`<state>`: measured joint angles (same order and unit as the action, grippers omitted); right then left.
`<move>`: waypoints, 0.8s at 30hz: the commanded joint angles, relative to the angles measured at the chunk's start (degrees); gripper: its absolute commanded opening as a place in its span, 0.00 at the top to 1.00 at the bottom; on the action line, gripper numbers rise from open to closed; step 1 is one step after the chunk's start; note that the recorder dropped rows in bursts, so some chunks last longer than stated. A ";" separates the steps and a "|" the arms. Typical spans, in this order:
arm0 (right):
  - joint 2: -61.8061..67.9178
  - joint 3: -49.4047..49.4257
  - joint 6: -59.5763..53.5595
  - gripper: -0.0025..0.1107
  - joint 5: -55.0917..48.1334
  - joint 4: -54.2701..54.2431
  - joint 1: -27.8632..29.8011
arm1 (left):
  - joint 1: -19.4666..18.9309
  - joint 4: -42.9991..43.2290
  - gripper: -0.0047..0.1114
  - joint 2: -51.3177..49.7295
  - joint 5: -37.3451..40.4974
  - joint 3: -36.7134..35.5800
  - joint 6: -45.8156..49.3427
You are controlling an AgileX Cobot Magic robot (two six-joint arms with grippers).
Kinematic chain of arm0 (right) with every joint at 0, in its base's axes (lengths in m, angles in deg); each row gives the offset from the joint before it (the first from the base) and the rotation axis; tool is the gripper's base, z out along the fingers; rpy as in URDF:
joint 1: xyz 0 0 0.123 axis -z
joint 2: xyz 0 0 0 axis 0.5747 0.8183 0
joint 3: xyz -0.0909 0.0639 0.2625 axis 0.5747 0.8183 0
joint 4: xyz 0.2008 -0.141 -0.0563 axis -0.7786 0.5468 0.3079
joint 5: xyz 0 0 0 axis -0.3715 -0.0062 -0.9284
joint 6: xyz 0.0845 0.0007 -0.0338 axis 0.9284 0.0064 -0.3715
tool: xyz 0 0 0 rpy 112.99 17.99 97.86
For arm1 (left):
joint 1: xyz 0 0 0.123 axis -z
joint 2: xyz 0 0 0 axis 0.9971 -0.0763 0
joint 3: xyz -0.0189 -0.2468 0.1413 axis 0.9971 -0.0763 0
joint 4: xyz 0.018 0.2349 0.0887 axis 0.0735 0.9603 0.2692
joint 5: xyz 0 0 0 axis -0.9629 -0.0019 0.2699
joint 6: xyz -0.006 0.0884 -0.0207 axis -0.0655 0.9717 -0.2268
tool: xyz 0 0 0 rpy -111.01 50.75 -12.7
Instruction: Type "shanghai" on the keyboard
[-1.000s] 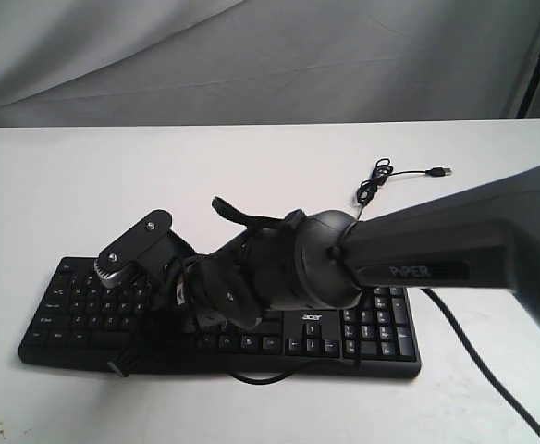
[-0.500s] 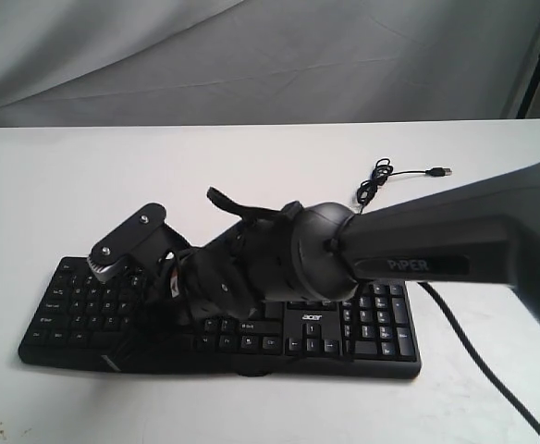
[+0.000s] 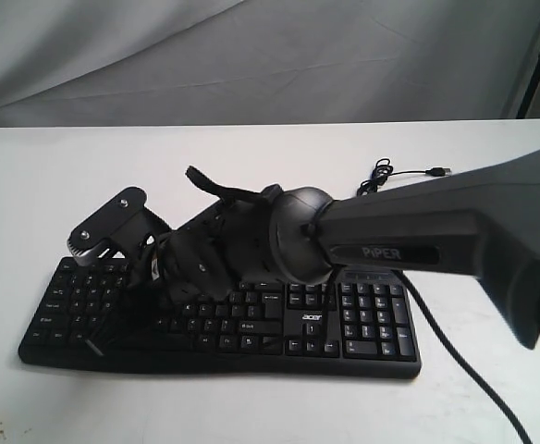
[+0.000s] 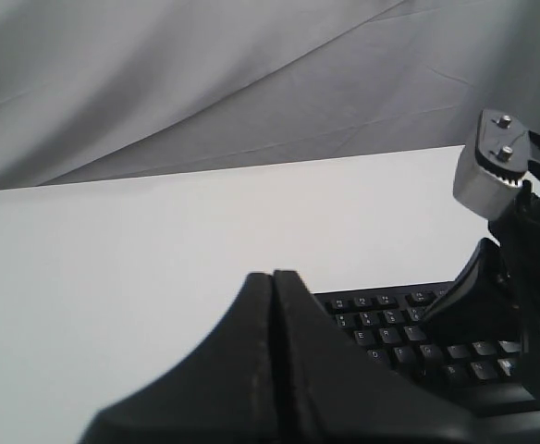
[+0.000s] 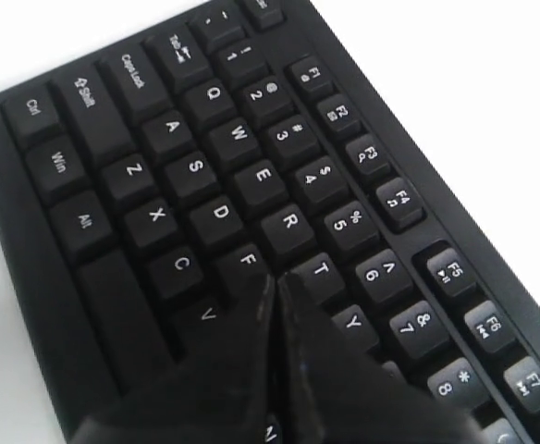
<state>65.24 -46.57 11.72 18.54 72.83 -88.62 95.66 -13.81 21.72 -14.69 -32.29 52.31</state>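
The right gripper (image 5: 272, 289), fingers pressed together, hangs over the keyboard (image 5: 196, 176) between its F, R and T keys; descending here could strike two keys or a wrong letter

The right arm (image 3: 390, 245) swings toward the left end of the keyboard (image 3: 362, 347) and rises a little. Its round wrist joint (image 3: 298, 236), which hung over the keys just left of the number pad a second ago, now sits farther left and higher. The silver-tipped bracket (image 3: 108, 222) at its front moves the same way, up and to the left. This uncovers more keys: the "acer" logo (image 3: 312, 317), the arrow keys and the whole number pad now show clear of the arm. The loop of black cable that hung past the keyboard's front edge is out of sight.
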 commanded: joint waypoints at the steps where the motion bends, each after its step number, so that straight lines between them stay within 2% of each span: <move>1: 0.06 -0.36 -0.62 0.98 0.95 0.51 0.04 | 0.32 0.27 0.96 0.20 -0.33 -0.25 -0.16; 24: 1.83 -0.51 -0.62 0.98 3.61 0.09 -0.06 | 0.32 0.27 0.96 0.20 -0.33 -0.25 -0.16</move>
<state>67.14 -46.69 11.62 21.34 72.92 -88.62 95.66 -13.81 21.72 -14.69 -32.29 52.31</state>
